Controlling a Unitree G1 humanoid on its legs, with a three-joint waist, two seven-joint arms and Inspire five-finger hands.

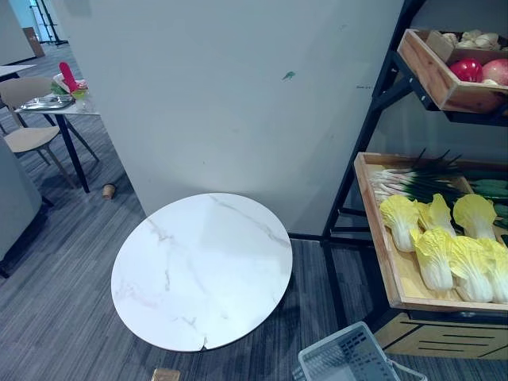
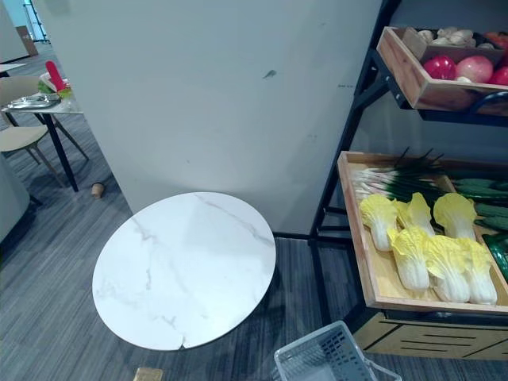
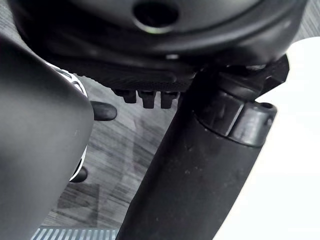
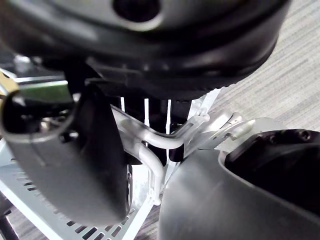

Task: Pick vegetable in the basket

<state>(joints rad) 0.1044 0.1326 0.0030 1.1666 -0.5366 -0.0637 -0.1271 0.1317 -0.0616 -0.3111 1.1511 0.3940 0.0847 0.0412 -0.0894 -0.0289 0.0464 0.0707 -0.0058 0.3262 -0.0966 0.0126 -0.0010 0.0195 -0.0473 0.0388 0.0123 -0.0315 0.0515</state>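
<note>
Left eye view: marble table (image 1: 198,270) on grey carpet (image 1: 55,302) before a grey wall (image 1: 222,95); cabbages (image 1: 444,246) lie in the shelf's wooden tray (image 1: 377,230), basket (image 1: 341,361) below.
Left wrist view: left hand (image 3: 200,165) relaxed, empty.
Right wrist view: right hand (image 4: 75,150) curled round basket handle (image 4: 160,142).

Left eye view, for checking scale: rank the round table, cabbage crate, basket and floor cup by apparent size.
Largest first: table, crate, basket, cup; crate and basket run off the picture's edge, so their places are unsure.
</note>
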